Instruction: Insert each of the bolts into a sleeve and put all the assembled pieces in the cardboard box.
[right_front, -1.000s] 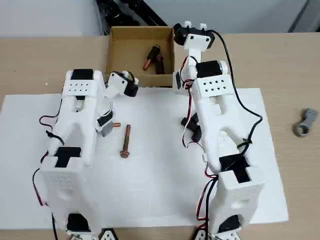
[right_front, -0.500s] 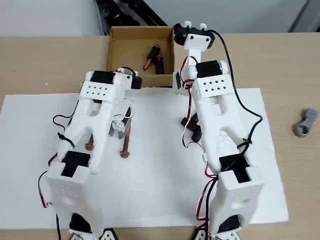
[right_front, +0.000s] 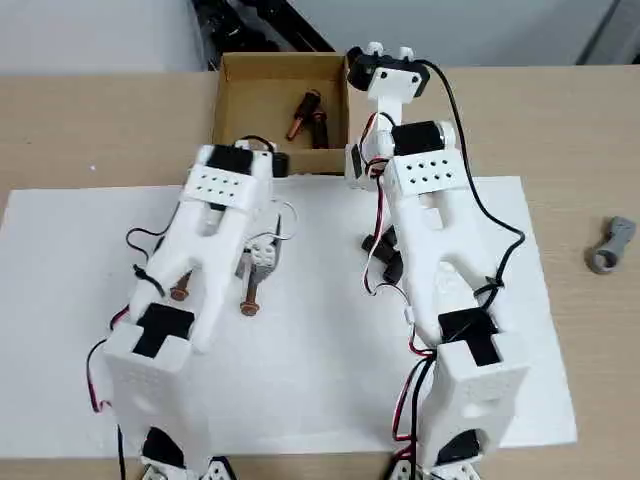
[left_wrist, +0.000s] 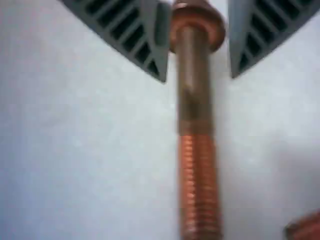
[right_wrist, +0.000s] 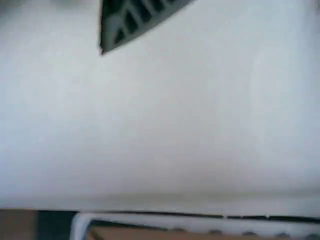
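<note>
Straddling the head of a bolt (left_wrist: 197, 125), the left fingers (left_wrist: 125, 30) are spread: one sits close to the head on each side. That bolt lies flat on the white sheet (left_wrist: 75, 150). A second bolt (right_front: 180, 291) lies near it, only part of it showing. Beyond the sheet, on the desk (right_front: 80, 120), the box (right_front: 228, 105) holds two sleeved bolts (right_front: 303, 112), side by side toward the right arm's side.

Light wood table (right_front: 80, 120) under white sheet (right_front: 320, 400) — pale wall (right_front: 90, 35) behind (dark clutter (right_front: 240, 25) at back edge).
</note>
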